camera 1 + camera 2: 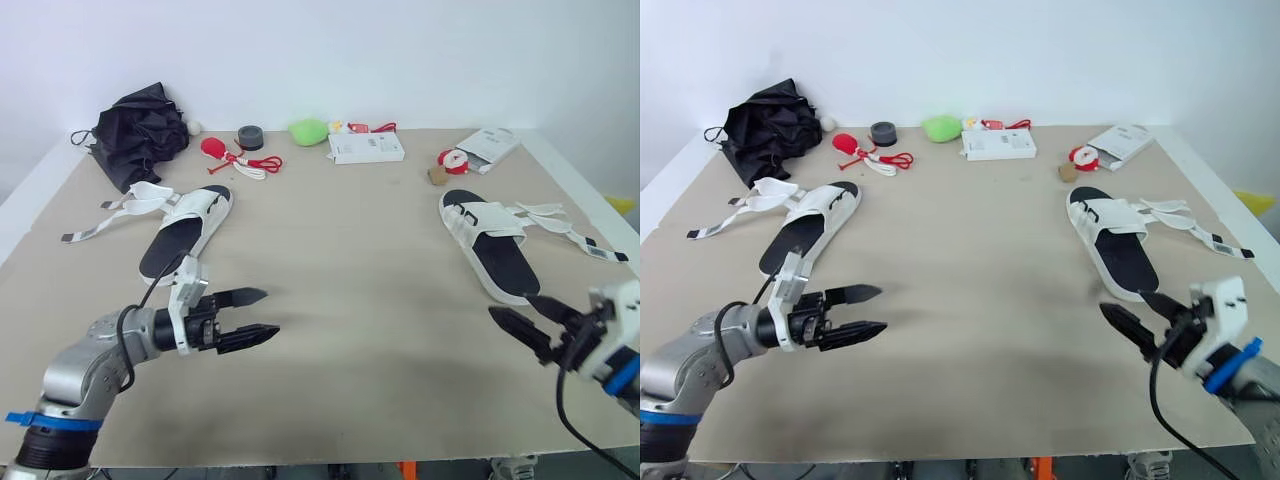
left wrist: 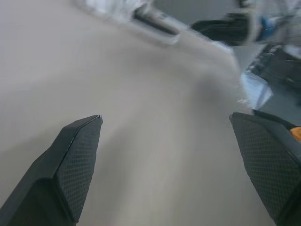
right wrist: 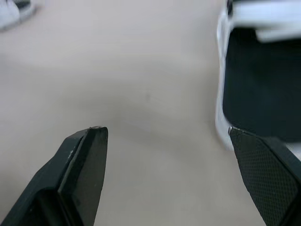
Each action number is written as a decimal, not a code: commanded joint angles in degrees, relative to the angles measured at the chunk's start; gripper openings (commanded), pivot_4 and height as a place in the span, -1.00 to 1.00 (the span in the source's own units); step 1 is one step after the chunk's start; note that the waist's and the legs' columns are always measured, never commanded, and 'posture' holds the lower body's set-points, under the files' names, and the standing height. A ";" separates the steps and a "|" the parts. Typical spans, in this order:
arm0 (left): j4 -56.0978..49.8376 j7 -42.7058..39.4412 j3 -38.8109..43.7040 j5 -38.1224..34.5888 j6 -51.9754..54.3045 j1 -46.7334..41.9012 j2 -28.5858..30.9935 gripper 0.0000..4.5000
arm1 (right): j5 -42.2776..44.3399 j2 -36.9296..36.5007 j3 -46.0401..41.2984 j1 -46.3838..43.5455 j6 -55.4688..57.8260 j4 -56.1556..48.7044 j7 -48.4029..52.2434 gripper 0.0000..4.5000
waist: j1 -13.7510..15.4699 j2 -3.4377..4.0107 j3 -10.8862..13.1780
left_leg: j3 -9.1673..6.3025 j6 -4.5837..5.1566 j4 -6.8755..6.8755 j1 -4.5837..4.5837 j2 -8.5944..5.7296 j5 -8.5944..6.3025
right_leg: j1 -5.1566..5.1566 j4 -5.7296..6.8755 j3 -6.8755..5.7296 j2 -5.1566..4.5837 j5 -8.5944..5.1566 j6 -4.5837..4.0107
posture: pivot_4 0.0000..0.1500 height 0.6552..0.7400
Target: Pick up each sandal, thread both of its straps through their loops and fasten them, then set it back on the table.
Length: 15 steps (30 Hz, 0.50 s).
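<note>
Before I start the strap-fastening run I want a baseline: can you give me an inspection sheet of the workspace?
Surface: tan table, flat.
Job's things: left sandal and right sandal lie sole-down, straps splayed loose, unfastened.
Clutter: along the far edge, black umbrella, grey tape roll, green object, white box, white packet.
Hands: left hand and right hand open, empty, near the front edge.
Cables: black cable looped at the left arm; second cable at the right wrist.
Surroundings: white wall behind.
</note>
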 commanded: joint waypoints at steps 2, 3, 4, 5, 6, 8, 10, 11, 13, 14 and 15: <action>1.25 -1.07 -1.17 0.42 -3.19 -7.01 -2.70 1.00 | -6.60 0.75 5.02 -9.63 -2.88 8.75 -6.62 0.96 | 0.04 -0.02 0.01 | 0.04 0.01 0.01 -0.04 -0.04 0.00 | -0.03 0.01 0.03 0.12 0.01 0.01 | 1.00 1.00; 2.01 -1.03 -1.56 0.80 -3.77 -8.40 -3.41 1.00 | -8.17 0.83 6.43 -11.66 -3.77 10.88 -7.37 0.96 | 0.08 -0.01 0.01 | 0.08 0.06 0.01 0.00 -0.05 -0.03 | 0.00 0.01 0.07 0.15 0.01 0.00 | 1.00 1.00; 2.79 -1.06 -2.01 1.12 -4.28 -9.73 -4.19 1.00 | -9.84 0.91 7.99 -13.82 -4.57 13.38 -8.03 0.96 | 0.10 -0.01 0.01 | 0.10 0.08 0.01 -0.05 -0.09 -0.02 | -0.03 0.01 0.08 0.15 0.01 0.01 | 1.00 1.00; 3.31 -1.12 -2.29 1.35 -4.62 -10.47 -4.66 1.00 | -10.99 0.96 8.99 -15.11 -5.23 15.01 -8.31 0.96 | 0.07 -0.01 0.01 | 0.13 0.12 0.01 -0.05 -0.11 -0.05 | -0.04 0.01 0.12 0.15 0.02 0.02 | 1.00 1.00; 3.93 -1.17 -2.60 1.72 -5.07 -11.15 -5.11 1.00 | -11.93 1.11 9.88 -16.40 -5.95 16.84 -8.40 0.96 | 0.05 -0.01 0.01 | 0.17 0.17 0.01 -0.05 -0.12 -0.08 | -0.05 0.01 0.17 0.14 0.02 0.02 | 1.00 1.00; 5.87 -1.07 -3.67 3.41 -6.80 -12.90 -6.54 1.00 | -14.95 1.56 12.44 -20.77 -8.09 22.87 -9.47 0.96 | 0.01 -0.01 0.01 | 0.27 0.27 0.01 -0.07 -0.15 -0.15 | -0.08 0.01 0.29 0.13 0.01 0.03 | 1.00 1.00; 7.98 -0.93 -4.41 5.12 -9.09 -14.18 -8.02 1.00 | -17.73 2.19 15.01 -25.00 -10.59 28.58 -9.86 0.96 | -0.03 -0.01 0.01 | 0.39 0.31 0.01 -0.08 -0.17 -0.16 | -0.13 0.01 0.39 0.12 0.02 0.05 | 1.00 1.00; 8.80 -0.79 -4.61 5.60 -9.62 -14.57 -8.59 1.00 | -19.22 2.34 16.24 -26.55 -12.19 30.86 -9.74 0.96 | -0.15 -0.02 0.02 | 0.46 0.32 0.02 -0.07 -0.17 -0.17 | -0.14 0.01 0.45 0.12 0.05 0.08 | 1.00 1.00; 9.59 -1.31 -5.04 6.01 -10.31 -14.89 -9.40 1.00 | -21.68 2.76 18.11 -30.23 -14.73 35.98 -10.00 0.96 | -0.38 -0.04 0.02 | 0.67 0.33 0.03 -0.05 -0.15 -0.17 | -0.20 0.01 0.62 0.13 0.12 0.16 | 1.00 1.00; 9.79 -1.49 -5.19 6.16 -10.51 -14.97 -9.77 1.00 | -22.79 2.97 18.92 -32.11 -16.13 38.45 -10.16 0.96 | -0.45 -0.06 0.03 | 0.76 0.34 0.04 0.00 -0.14 -0.18 | -0.20 0.02 0.73 0.14 0.16 0.17 | 1.00 1.00; 9.91 -1.57 -5.27 6.15 -10.60 -15.05 -10.13 1.00 | -23.85 3.19 19.63 -33.92 -17.48 40.80 -10.30 0.96 | -0.47 -0.06 0.03 | 0.81 0.34 0.04 0.01 -0.13 -0.17 | -0.22 0.02 0.77 0.14 0.20 0.19 | 1.00 1.00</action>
